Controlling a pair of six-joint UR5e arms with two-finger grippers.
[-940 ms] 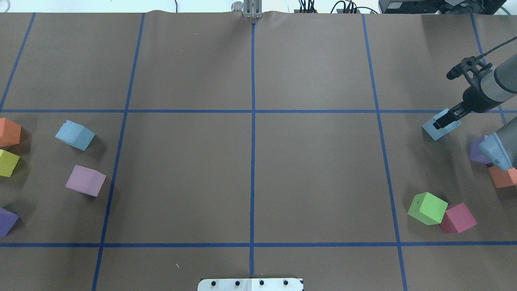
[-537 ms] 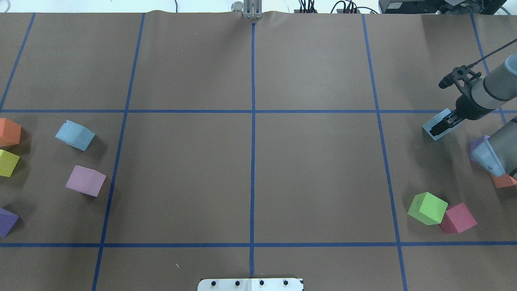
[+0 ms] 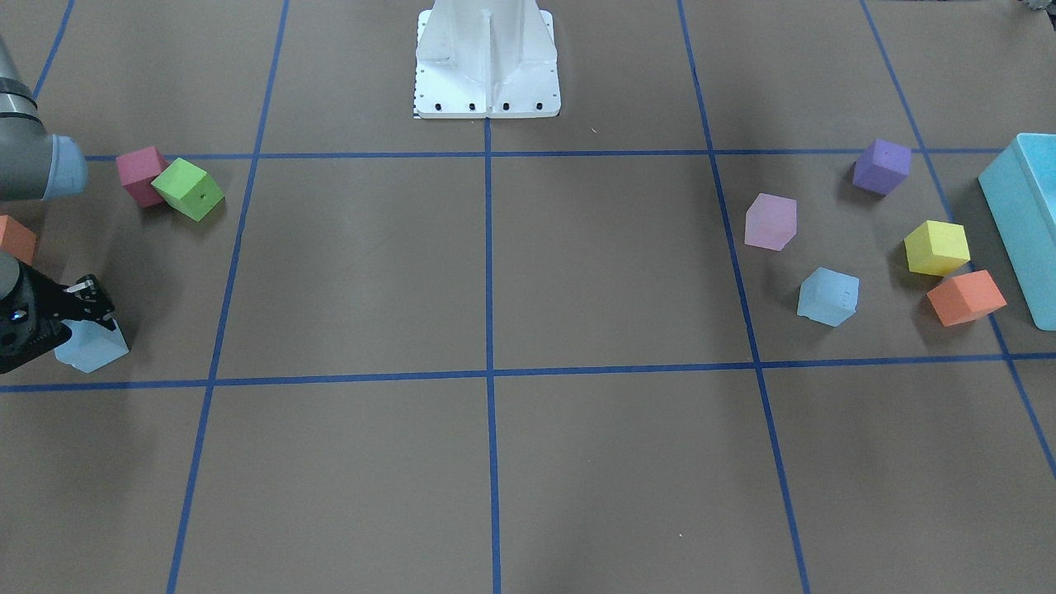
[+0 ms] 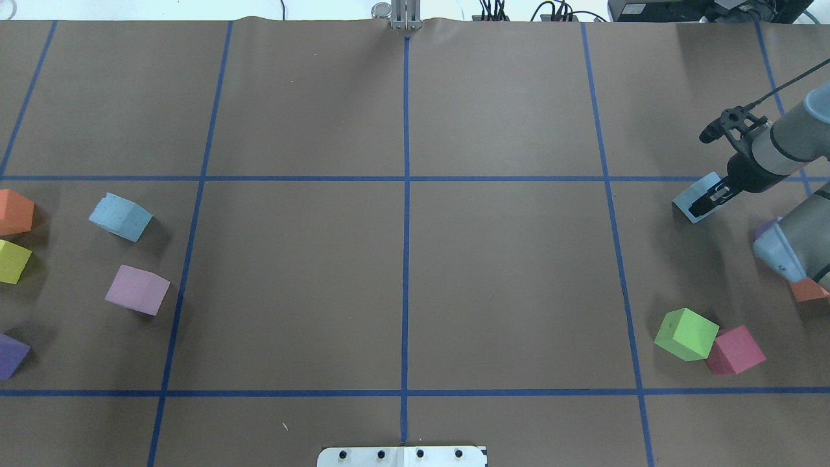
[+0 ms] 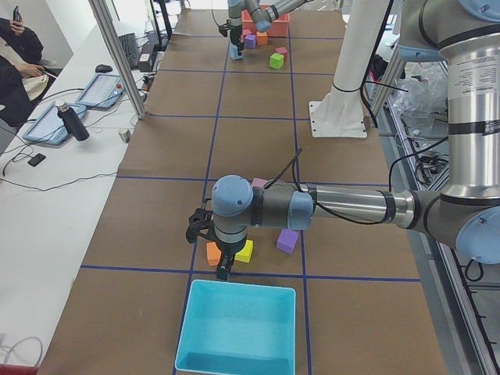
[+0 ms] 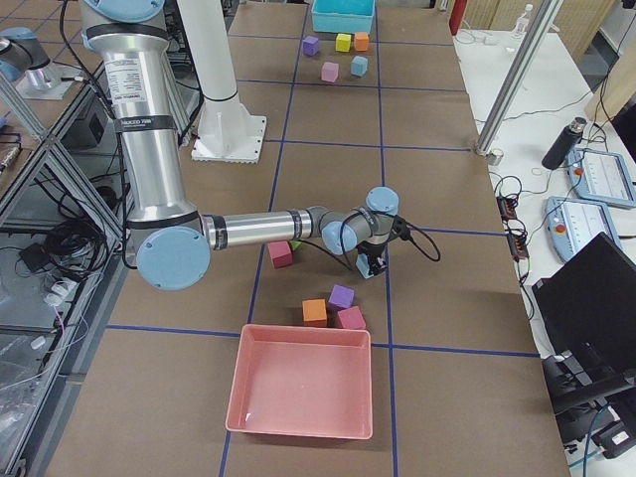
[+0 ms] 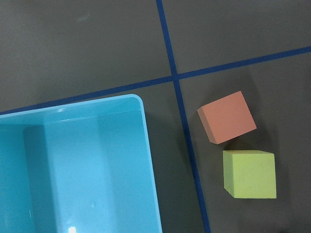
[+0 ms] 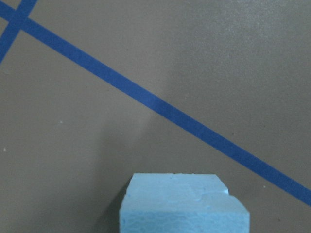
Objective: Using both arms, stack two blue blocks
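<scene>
Left half of the brown paper table [image 4: 402,272], round the left pale sky-blue foam cube [image 4: 121,217] and apart from it: an orange foam cube [image 4: 14,212], a yellow foam cube [image 4: 13,261], a dark purple foam cube [image 4: 10,355], a lilac foam cube [image 4: 137,290]. Beyond these, in the side view, a large turquoise plastic box [image 5: 238,328].

Left gripper [image 5: 224,272]: hangs over the gap between box and cubes, fingers downward. Too small to judge the jaws, cannot tell.

Right half: a green foam cube [image 4: 686,334] touching a red foam cube [image 4: 735,350]. Also a second orange foam cube [image 4: 807,292] and a second purple foam cube [image 4: 767,228], both partly hidden behind the right arm [image 4: 801,240].

Right gripper [image 4: 700,204]: reaches in from the right edge, tilted down, jaws clamped on the right pale sky-blue foam cube [image 4: 694,192]. Sits just below the blue tape line [image 4: 648,178]; cannot tell whether resting on the paper. Pale, grainy faces, a small step in one top edge.
</scene>
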